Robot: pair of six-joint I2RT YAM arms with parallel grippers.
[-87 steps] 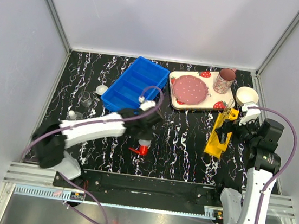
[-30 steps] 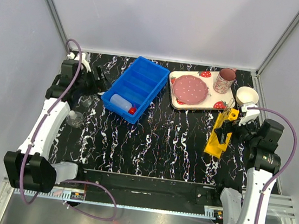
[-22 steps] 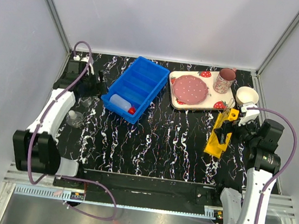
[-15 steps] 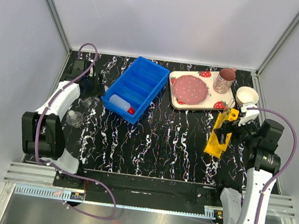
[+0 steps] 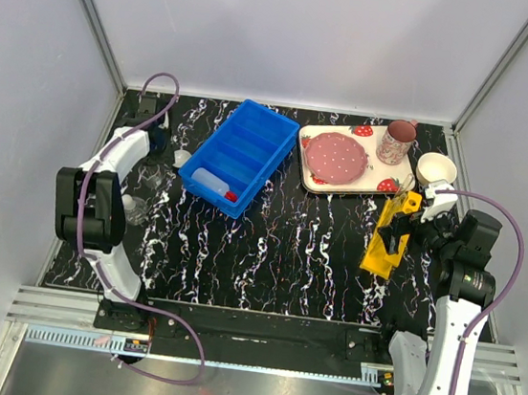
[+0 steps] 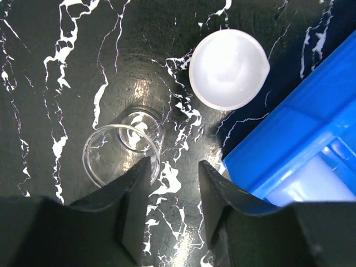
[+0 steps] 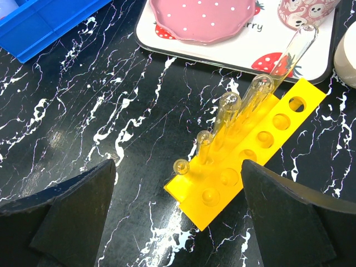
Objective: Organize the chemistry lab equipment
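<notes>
My left gripper [image 5: 158, 144] hangs at the far left above a small clear glass beaker [image 6: 122, 153] [image 5: 156, 177]. Its jaws stand partly apart with only table between them. The left finger [image 6: 133, 206] overlaps the beaker's rim. A tiny white round dish [image 6: 229, 68] [image 5: 181, 158] lies beside the beaker. A clear flask [image 5: 130, 205] stands nearer. The squeeze bottle [image 5: 213, 184] with its red nozzle lies in the blue bin [image 5: 253, 133]. My right gripper [image 7: 178, 222] is wide open over the yellow holed rack [image 7: 261, 150] [image 5: 387, 237], which holds several thin clear tubes [image 7: 245, 108].
A strawberry-print tray [image 5: 377, 178] with a pink plate and a pink mug [image 5: 397, 142] sits at the back right. A cream bowl [image 5: 436, 169] stands right of it. White walls close in the black marbled table on three sides.
My left arm has swung back to the far left corner, and its jaws are closing over the beaker. The right arm has not moved.
</notes>
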